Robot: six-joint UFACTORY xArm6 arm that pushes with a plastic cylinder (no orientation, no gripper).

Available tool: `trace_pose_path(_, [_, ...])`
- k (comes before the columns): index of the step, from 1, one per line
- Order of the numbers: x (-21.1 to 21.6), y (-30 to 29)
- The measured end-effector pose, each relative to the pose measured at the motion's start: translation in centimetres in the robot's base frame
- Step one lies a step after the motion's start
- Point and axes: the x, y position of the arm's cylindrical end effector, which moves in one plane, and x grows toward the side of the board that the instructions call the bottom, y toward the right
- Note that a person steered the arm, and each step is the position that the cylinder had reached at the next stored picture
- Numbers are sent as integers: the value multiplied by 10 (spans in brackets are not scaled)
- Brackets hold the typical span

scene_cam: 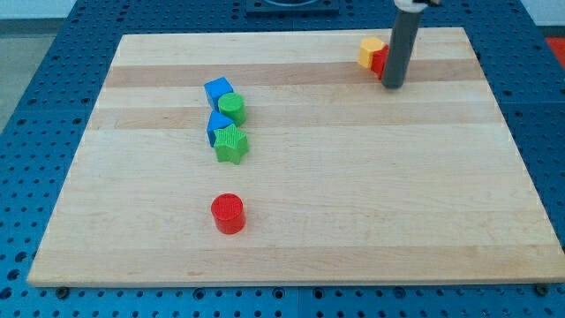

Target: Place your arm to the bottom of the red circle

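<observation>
The red circle (228, 213) stands alone on the wooden board (353, 194), towards the view's bottom left of centre. My tip (393, 86) is far away at the view's top right, touching or just beside a red block (380, 61) that the rod partly hides. A yellow block (371, 51) sits against that red block on its left. My tip is well up and to the right of the red circle.
A cluster stands left of centre: a blue cube (218, 91), a green cylinder (232, 109), a second blue block (216, 126) and a green star (231, 144), touching in a column above the red circle.
</observation>
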Motion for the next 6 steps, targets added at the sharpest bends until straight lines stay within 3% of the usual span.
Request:
trace_pose_path(2, [167, -5])
trace_pose_path(3, [249, -39])
trace_pose_path(4, [265, -48])
trace_pose_path(6, [265, -177])
